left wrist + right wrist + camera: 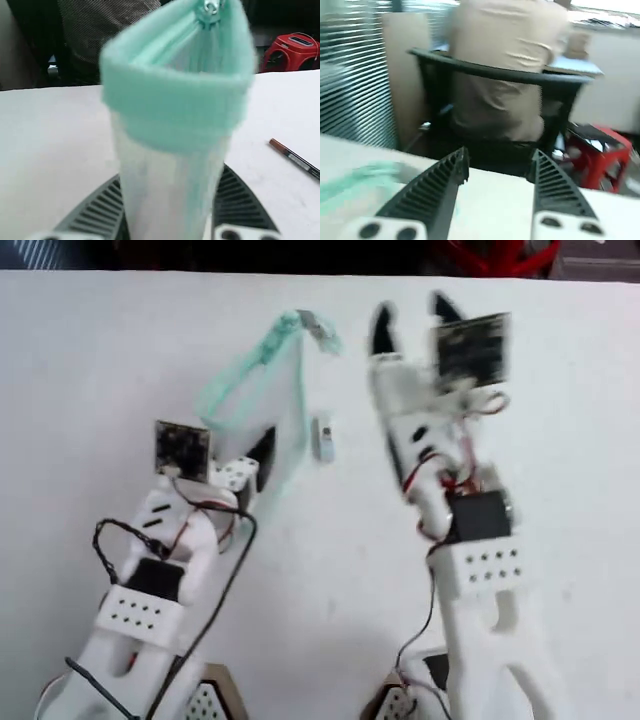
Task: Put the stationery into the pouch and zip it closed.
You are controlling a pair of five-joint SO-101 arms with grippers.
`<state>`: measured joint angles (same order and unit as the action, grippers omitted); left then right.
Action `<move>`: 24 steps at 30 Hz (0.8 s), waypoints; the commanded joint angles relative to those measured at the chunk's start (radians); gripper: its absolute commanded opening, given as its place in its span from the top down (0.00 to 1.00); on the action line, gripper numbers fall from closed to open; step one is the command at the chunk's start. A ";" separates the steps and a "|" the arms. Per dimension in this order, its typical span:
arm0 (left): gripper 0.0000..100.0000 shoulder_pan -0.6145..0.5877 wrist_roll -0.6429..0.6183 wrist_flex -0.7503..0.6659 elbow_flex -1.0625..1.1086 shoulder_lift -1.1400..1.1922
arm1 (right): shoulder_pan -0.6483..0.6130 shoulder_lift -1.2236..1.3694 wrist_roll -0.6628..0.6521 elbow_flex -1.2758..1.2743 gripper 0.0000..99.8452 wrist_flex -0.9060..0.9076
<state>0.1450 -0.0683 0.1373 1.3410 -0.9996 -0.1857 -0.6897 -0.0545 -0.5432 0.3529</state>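
Left claw (pixel 248 468) grips the mint pouch (pixel 262 390) by its near end, centre-left on the surface (pixel 90 360). Right claw (pixel 410 322) hangs wide and empty beside it. Danger: that floppy mouth could fold, and stationery would bounce off.

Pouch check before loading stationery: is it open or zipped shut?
Open. The pouch has its green rim gaping wide in the left wrist view, zipper pull at one end.

Marker (pixel 295 156) cut off at edge, pouch (pixel 175 115) interior blurred — small item (pixel 323 437) unidentifiable
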 commanded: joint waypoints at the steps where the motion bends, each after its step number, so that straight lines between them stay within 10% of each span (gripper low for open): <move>1: 0.80 -0.042 -0.048 -0.008 -0.015 -0.019 | 0.099 0.077 0.112 -0.032 0.81 -0.038; 24: 0.80 -0.050 -0.058 -0.008 -0.014 -0.019 | -0.154 0.908 0.135 0.164 0.81 -0.073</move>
<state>0.1036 -0.1189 0.1373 1.3410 -0.9996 -0.3176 0.2325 0.0744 -0.4250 0.2762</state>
